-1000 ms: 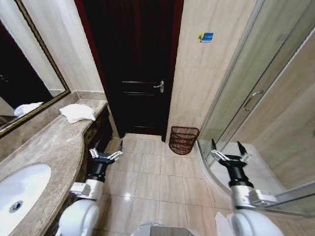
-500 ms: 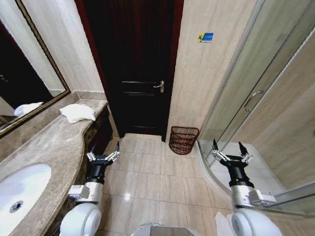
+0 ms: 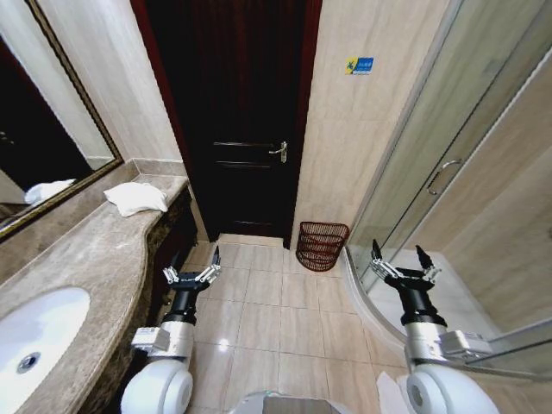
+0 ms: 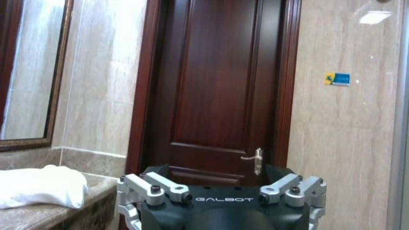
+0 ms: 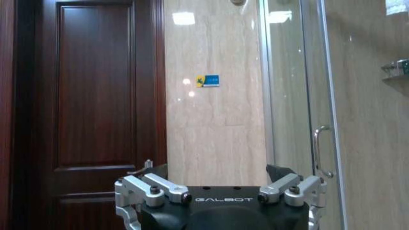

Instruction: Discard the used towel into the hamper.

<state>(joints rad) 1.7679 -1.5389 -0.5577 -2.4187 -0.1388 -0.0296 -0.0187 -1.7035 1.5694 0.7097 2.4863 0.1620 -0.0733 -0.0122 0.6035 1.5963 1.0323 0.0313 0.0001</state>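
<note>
One towel (image 3: 135,198), one hamper (image 3: 322,246), one door (image 3: 233,112) (shut), one sink (image 3: 34,336).

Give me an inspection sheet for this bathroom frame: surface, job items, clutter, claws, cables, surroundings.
Surface: marble counter along the robot's left, with a white sink set in it; tiled floor ahead.
Job items: white towel bunched at the counter's far end, untouched; hamper upright on the floor, against the wall between the door and the shower.
Clutter: nothing seen.
Claws: left claw open, empty, low beside the counter edge; right claw open, empty, near the shower base.
Cables: nothing seen.
Surroundings: dark wooden door shut, with a lever handle; framed mirror above the counter; glass shower enclosure on the right; small blue sticker on the wall.
</note>
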